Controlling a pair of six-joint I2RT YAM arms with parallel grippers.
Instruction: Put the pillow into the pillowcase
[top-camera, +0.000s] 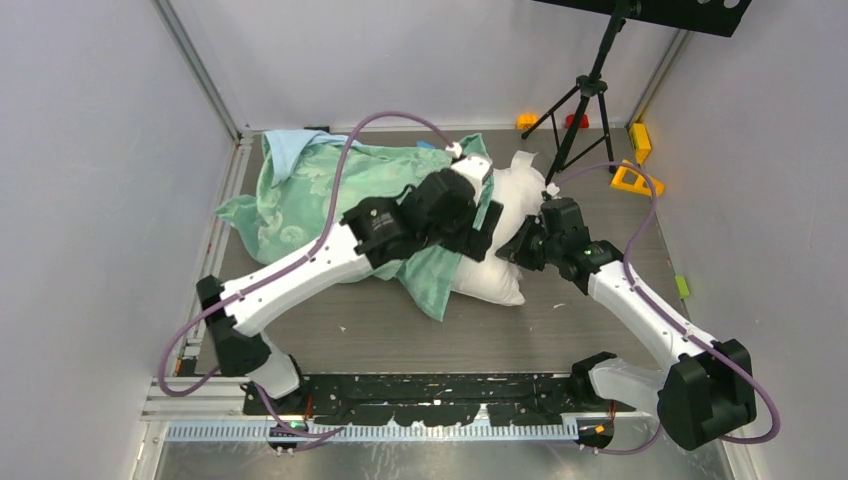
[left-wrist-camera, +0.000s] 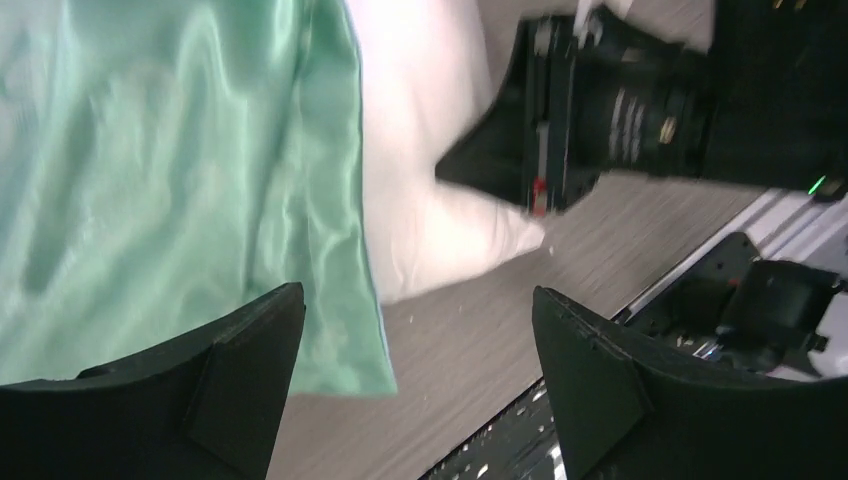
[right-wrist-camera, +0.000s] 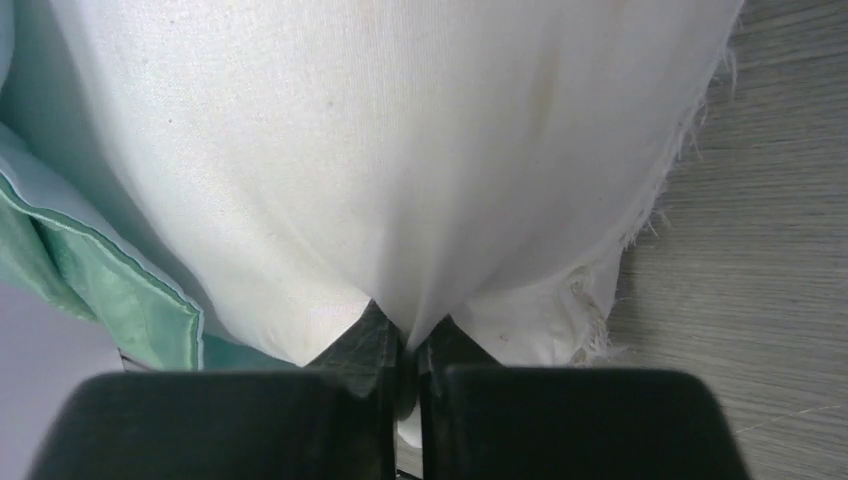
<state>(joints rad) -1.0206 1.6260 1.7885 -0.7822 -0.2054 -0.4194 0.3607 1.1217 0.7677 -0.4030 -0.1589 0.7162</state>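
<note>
White cloth is bunched in my right pincer (right-wrist-camera: 405, 345), clenched on a fold at the pillow's (top-camera: 492, 272) right side, near a frayed seam. I judge the hold is there to brace the pillow, or to push it leftward, while the case (top-camera: 300, 200) is worked over it. My left pincer (left-wrist-camera: 415, 300) hangs released, its jaws wide with nothing between them, above the case's green edge where it lies across the pillow. From there it could drop and take that edge.

The pillow lies on the table (top-camera: 400, 330), a little right of the middle. Its left part is under the case, and its right part and near corner are bare. The case spreads leftward from it, mint face up, with a pale blue bit showing at the far left corner.

My left arm covers the spot where case meets pillow in the top view, so I cannot tell whether the pillow's end is inside the mouth or merely draped over. The mouth itself I cannot find. The left wrist view is smeared, and the right wrist view shows only cloth close up.
</note>
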